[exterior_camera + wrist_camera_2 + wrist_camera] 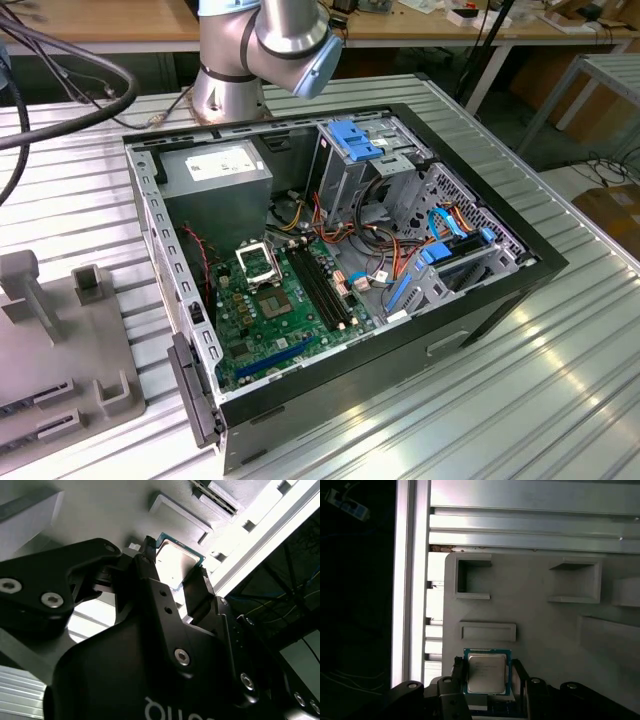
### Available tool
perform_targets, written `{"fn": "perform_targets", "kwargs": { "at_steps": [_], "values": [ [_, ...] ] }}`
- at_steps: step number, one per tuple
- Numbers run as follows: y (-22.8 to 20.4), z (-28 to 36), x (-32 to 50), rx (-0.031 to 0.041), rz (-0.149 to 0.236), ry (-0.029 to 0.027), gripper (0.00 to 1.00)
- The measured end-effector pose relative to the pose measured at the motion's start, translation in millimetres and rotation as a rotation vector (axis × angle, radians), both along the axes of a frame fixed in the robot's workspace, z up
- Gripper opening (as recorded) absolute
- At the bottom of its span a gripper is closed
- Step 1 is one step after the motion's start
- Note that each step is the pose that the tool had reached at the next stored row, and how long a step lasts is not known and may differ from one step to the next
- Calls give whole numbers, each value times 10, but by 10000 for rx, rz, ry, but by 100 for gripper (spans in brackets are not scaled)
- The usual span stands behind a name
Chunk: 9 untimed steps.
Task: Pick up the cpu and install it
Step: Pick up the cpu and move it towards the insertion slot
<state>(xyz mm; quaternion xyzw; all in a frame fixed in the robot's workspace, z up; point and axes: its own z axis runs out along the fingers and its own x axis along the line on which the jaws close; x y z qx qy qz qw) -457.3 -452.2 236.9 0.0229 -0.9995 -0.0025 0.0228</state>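
My fingers [459, 674] pinch cpu [487, 672] by two edges above grey fixture [545, 630]. Pickup looks underway; install in case [500, 300] remains.

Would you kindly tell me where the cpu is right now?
In both wrist views the cpu sits at the tip of the hand, over the grey holder plate, just beside its long shallow slot.

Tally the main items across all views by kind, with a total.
Small square silver-topped cpu: 1
Grey moulded fixture plate: 1
Open black metal computer case: 1
Green motherboard: 1
Grey boxy power supply: 1
Silver robot arm: 1
Total: 6
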Motion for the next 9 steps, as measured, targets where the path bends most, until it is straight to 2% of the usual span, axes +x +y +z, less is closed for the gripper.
{"fn": "perform_targets", "kwargs": {
  "at_steps": [9],
  "values": [
    [0, 92, 0, -1, 0, 0, 47]
  ]
}}
